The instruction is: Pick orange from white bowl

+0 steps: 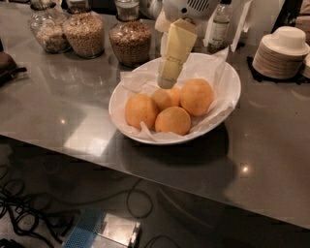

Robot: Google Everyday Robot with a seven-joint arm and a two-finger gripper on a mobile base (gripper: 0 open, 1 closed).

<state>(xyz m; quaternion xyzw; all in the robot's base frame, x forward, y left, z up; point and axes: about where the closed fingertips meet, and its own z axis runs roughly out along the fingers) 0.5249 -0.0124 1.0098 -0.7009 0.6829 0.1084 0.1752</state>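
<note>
Cream gripper [166,82] above the oranges in the bowl [231,72]

Steel-grey counter [58,111] holds a wide white bowl lined with crinkled paper [145,80], and four oranges sit bunched in the bowl. The orange [196,97], the biggest and slightly oval, lies at the right of the bunch, towards the back, pressed against its neighbours. A smaller one [164,98] sits at the middle back, another [141,110] at the left, and a third [173,120] at the front.

The gripper comes down at a slant from the white arm housing [186,7] at the top edge. Its tip is inside the bowl's rim, over the middle-back orange and just left of the orange. I cannot tell whether the tip touches any fruit. I also cannot tell whether the gripper is open or closed. It is holding nothing that can be seen.

Behind the bowl stand three glass jars of grain [130,42], with a bottle [220,24] to their right. A stack of small dishes [281,55] sits well apart at the far right. Below the counter edge, dark cables [29,213] trail across the floor.
</note>
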